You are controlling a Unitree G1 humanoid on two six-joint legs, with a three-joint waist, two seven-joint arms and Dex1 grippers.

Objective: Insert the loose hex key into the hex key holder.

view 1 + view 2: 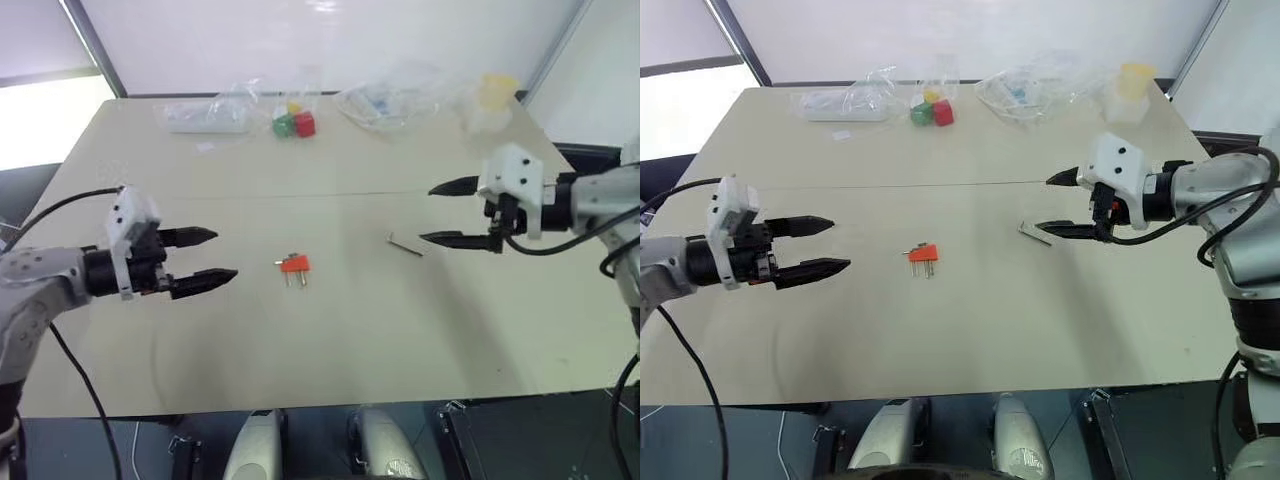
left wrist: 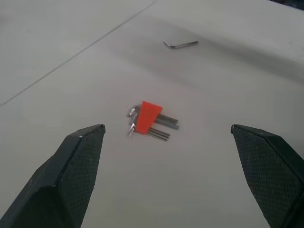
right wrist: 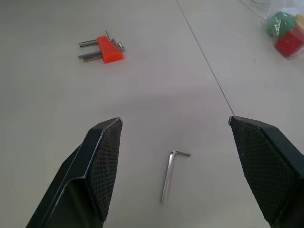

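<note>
Hex key (image 3: 170, 175) lies bare between your spread right gripper's (image 1: 446, 213) fingers, probably lined up for pickup; left gripper (image 1: 205, 263) gapes empty by the holder (image 1: 294, 265).

Orange-red hex key holder (image 1: 294, 264) at frame centre, grey loose hex key (image 1: 404, 244) (right of it), red and green blocks (image 1: 294, 124) at the top

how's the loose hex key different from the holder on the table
The hex key is one bare grey L-shaped rod; the holder is an orange-red block with several short keys sticking out. The hex key lies near the right pincer, between its open fingers in the right wrist view; the holder lies mid-table, nearer the open left pincer. Both lie flat on the table, untouched.
</note>
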